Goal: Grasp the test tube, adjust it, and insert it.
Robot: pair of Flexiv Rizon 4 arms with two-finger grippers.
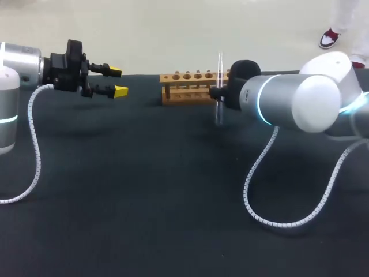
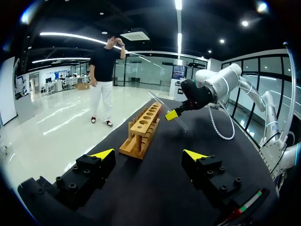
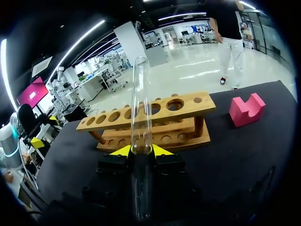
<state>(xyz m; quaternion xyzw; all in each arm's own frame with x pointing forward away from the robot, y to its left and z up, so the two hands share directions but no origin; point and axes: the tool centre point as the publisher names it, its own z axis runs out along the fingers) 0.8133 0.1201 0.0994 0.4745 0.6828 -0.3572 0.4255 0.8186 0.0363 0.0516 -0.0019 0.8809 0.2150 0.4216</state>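
Test tube of clear glass (image 3: 141, 113) stands roughly upright, clamped from both sides by the 2 yellow-tipped fingers of the right gripper (image 3: 141, 150), over the black table (image 1: 144, 190) and near the long wooden rack with round holes (image 1: 187, 86). The left gripper (image 1: 117, 81) hangs well apart from the rack, its 2 fingers spread around nothing. A pink notched block (image 3: 247, 109) lies beside one end of the rack.

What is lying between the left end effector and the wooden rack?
Nothing. The head view shows only bare black table between the open left end effector and the wooden rack.
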